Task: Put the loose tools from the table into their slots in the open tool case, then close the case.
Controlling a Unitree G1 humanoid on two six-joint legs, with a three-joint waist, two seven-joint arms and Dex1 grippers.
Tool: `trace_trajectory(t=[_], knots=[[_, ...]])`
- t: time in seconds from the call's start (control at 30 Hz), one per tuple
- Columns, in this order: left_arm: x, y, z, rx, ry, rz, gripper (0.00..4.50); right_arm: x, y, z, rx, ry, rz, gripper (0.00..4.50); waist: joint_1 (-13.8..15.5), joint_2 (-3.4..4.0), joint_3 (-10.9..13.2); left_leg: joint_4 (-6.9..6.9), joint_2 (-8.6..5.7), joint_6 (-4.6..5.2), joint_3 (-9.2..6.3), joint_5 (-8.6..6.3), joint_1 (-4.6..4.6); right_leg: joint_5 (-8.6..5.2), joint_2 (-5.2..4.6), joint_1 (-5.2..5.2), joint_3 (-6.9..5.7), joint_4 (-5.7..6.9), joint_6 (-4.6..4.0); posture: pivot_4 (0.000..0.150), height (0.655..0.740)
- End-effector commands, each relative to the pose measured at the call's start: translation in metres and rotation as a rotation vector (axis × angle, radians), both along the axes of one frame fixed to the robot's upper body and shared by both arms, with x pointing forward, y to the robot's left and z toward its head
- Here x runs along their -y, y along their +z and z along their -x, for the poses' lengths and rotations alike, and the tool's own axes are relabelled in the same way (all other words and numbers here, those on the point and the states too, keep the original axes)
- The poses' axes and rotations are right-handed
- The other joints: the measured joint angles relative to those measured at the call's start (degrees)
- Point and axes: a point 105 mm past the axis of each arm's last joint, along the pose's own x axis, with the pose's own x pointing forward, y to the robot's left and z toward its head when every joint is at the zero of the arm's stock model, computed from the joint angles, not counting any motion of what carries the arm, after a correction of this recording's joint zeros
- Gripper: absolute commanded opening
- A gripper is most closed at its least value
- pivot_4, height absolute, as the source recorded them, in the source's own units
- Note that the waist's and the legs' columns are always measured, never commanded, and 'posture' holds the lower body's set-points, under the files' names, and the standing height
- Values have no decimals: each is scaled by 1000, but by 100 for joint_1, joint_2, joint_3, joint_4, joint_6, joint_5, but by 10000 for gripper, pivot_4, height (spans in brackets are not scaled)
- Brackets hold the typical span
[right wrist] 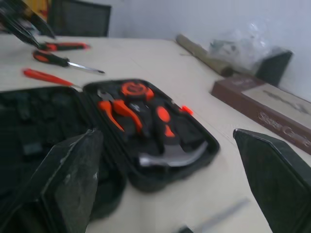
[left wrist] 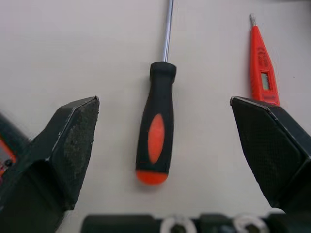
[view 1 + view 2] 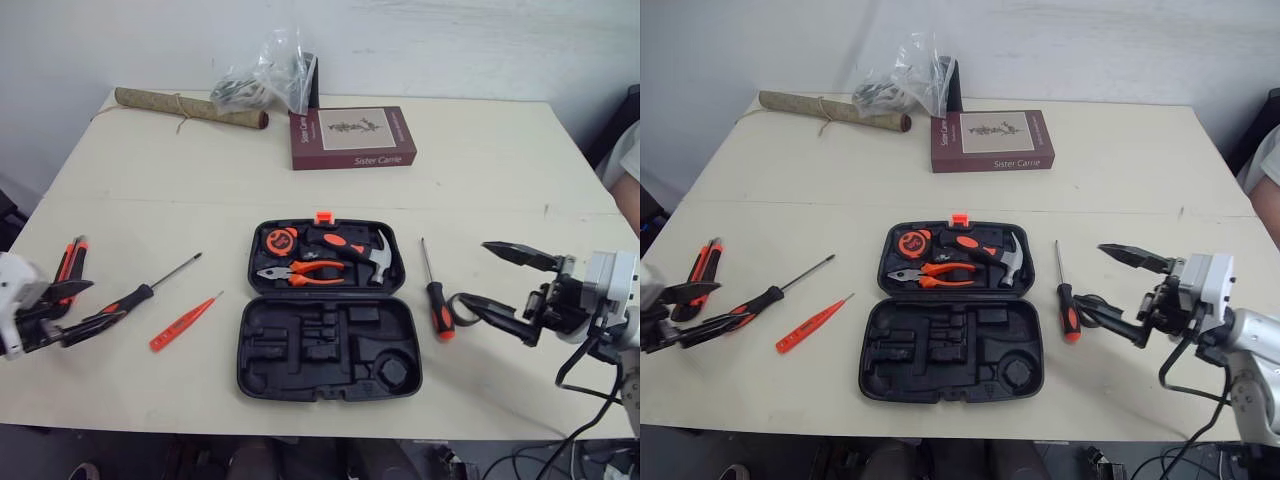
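While left tool and right tool both agape, black tool case open, half-filled

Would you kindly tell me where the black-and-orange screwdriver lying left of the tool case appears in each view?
Left eye view: screwdriver lies left of the case.
Right eye view: same place.
Left wrist view: framed by the open left end effector, at.
Right wrist view: beyond the case.
Shared landmark: the red tester pen beside it.
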Motion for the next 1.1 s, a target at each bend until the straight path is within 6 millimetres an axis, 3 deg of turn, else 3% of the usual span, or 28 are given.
trace_trajectory(t=[0.03,0.13,0.23,0.53,0.73,0.83,1.03,1.1], knots=[[0,-12,-9,-90,9,-28,44027,-18,13,13,133,94,9,45000,1,-1,0,1,0,1,0,0,0,0,0,0,0,0,0,1500,7400],[1,-18,-24,-112,-3,-37,44027,-37,13,22,213,165,1,45000,0,-3,-1,4,-1,-1,0,2,-1,0,1,-8,-1,7,0,1500,7400],[-3,-24,-24,-167,-28,-85,44027,-42,7,27,198,189,12,45000,-7,-3,-1,5,0,-3,5,4,-6,0,0,-26,2,26,0,1500,7400],[-27,-25,3,-238,-39,-127,44027,-26,-6,32,137,146,55,45000,-46,-1,-1,5,5,-12,18,9,-1,-3,-2,-46,4,55,-6,1500,7400],[-24,-33,-4,-177,-17,-132,44027,-24,-8,30,129,142,58,45000,-2,-1,-2,5,5,-13,17,12,1,-3,-3,-43,3,54,-6,1500,7400],[-19,-34,-10,-154,-10,-105,35837,-25,-9,27,121,148,61,45000,23,0,-2,6,5,-10,17,14,3,-3,-4,-40,3,56,-6,1500,7400],[-11,-34,-10,-137,-26,-63,8510,-23,-13,24,96,146,79,45000,34,0,-2,7,4,-10,17,15,3,-3,-5,-40,2,59,-6,1500,7400],[-11,-33,-9,-134,-28,-67,7930,-22,-13,24,94,141,80,45000,28,0,-2,7,4,-10,16,15,3,-3,-5,-40,2,59,-6,1500,7400]])
